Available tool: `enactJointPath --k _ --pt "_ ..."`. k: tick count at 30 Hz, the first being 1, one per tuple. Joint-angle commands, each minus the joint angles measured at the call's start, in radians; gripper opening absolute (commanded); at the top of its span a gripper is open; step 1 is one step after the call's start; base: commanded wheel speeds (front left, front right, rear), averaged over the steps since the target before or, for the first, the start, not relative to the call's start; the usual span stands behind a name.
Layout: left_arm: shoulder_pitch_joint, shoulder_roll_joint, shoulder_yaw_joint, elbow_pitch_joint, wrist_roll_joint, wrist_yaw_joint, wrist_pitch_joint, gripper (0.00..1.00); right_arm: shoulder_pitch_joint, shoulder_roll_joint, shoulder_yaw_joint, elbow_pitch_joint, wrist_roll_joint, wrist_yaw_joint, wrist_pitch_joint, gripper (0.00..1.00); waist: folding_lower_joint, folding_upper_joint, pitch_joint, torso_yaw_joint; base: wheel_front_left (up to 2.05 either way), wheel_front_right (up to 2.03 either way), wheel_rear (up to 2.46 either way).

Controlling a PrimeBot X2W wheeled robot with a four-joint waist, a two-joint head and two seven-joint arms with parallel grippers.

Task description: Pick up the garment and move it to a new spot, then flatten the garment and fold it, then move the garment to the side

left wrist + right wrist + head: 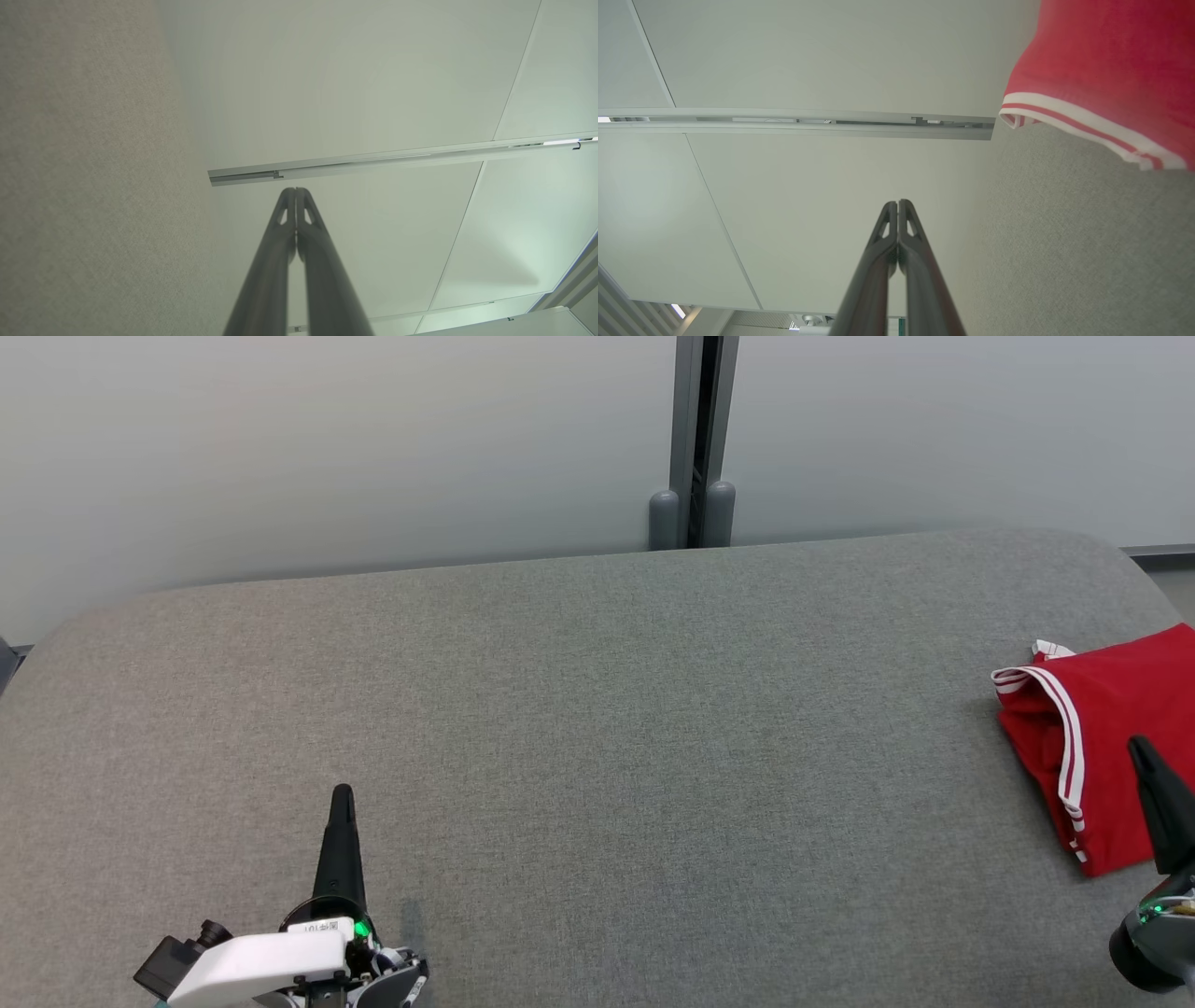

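My right fingers (1162,807), pressed together, hang just beside the garment (1111,728); my left fingers (340,845), also together, are well apart from it.

Counted contents: one red fabric garment (1111,728) with white-striped trim; one broad grey cloth-covered surface (597,728); two grippers with long dark fingers, namely the left gripper (343,793) and the right gripper (1137,747); two pale frosted wall panels (327,448); one dark vertical post (702,420); two short grey rounded cylinders (664,518) at its foot.
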Motion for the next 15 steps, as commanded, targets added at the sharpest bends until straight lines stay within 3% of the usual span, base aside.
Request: enactJointPath --k 1,15 --pt "-0.015 0.003 0.002 -0.001 -0.003 -0.003 -0.002 0.00 -0.005 -0.008 0.000 0.000 0.003 0.000 0.001 0.00 0.0000 0.0000 0.000 0.000 0.00 0.00 0.00" --pt "-0.015 0.003 0.002 -0.001 -0.003 -0.003 -0.002 0.00 -0.004 -0.008 0.001 0.000 0.004 0.000 0.001 0.00 0.0000 0.0000 0.000 0.000 0.00 0.00 0.00"
